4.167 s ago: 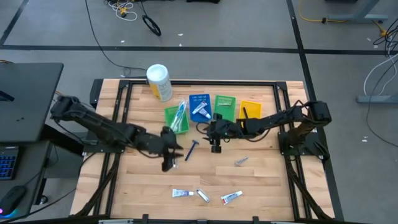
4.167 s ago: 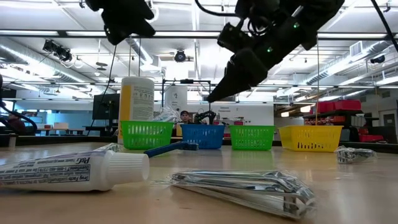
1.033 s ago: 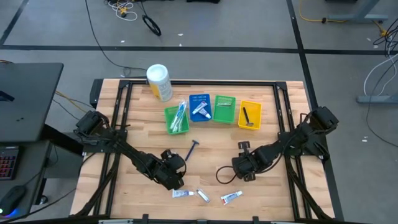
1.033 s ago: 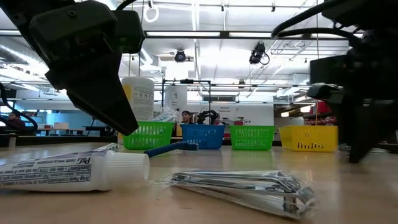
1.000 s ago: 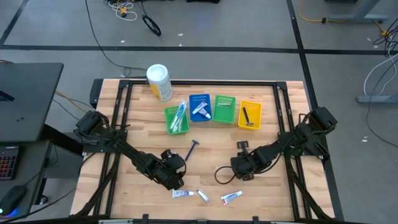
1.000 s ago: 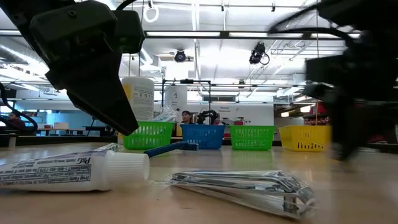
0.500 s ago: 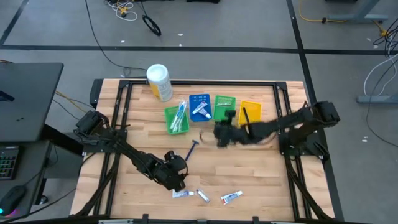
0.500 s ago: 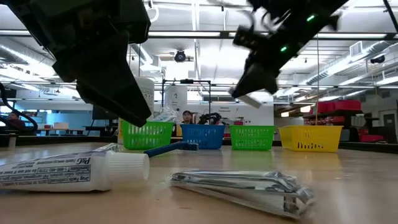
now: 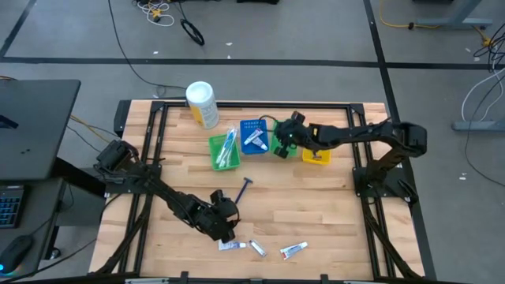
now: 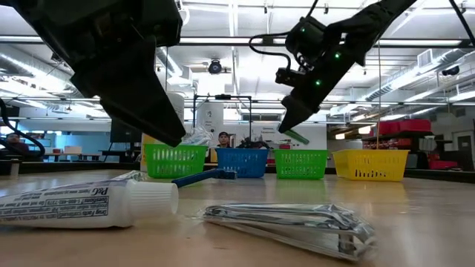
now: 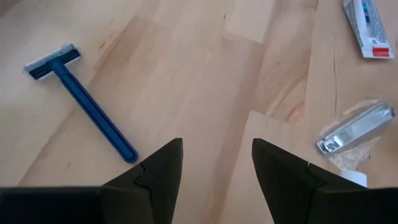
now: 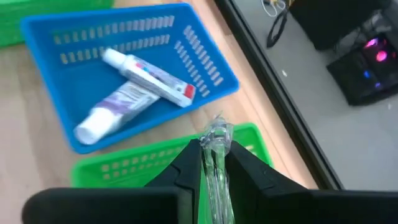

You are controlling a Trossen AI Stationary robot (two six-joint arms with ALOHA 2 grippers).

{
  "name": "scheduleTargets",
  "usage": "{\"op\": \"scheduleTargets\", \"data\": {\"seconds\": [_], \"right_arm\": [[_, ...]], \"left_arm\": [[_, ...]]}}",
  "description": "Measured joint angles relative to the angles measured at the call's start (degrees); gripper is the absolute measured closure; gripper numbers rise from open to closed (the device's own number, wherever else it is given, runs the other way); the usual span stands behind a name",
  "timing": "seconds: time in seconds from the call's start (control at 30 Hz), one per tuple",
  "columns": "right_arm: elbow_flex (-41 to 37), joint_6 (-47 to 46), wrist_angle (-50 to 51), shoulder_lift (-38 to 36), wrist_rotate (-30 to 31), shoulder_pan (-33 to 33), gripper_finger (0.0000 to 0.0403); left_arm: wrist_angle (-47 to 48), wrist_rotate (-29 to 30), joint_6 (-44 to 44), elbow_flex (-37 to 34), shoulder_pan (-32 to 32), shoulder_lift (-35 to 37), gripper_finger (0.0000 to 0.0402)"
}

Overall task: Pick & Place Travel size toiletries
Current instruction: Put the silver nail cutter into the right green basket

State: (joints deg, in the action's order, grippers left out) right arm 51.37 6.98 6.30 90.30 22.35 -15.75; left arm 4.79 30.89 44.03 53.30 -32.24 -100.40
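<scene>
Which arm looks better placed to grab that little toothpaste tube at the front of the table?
Left. Its open gripper hovers just beside the toothpaste tube, while the right gripper holds a clear packet over the green bin.

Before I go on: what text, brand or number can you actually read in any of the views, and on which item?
"P&G": near toothpaste tube, low view; its smaller print is too blurred to read.
Tubes in the blue bin: print present, unreadable.
White canister: yellow label, unreadable.
Toothpaste tubes at the table's front: too small.
Clear packet held in the right tool: no text visible.
Blue razor: no marking visible.
</scene>
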Motion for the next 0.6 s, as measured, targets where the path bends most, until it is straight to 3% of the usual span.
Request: {"op": "scheduleTargets", "data": {"seconds": [0.23, 0.6], "right_arm": [[0.00, -0.70, 0.62, 0.84, -4.91, -3.60, 0.0329], [0.02, -2.95, 0.97, 5.53, -5.01, -3.75, 0.0260]], "left_arm": [[-1.86, -0.55, -1.28, 0.00, 1.70, 0.00, 0.0198], [-2.68, -4.12, -1.33, 0.00, 3.71, 0.00, 0.0198]]}}
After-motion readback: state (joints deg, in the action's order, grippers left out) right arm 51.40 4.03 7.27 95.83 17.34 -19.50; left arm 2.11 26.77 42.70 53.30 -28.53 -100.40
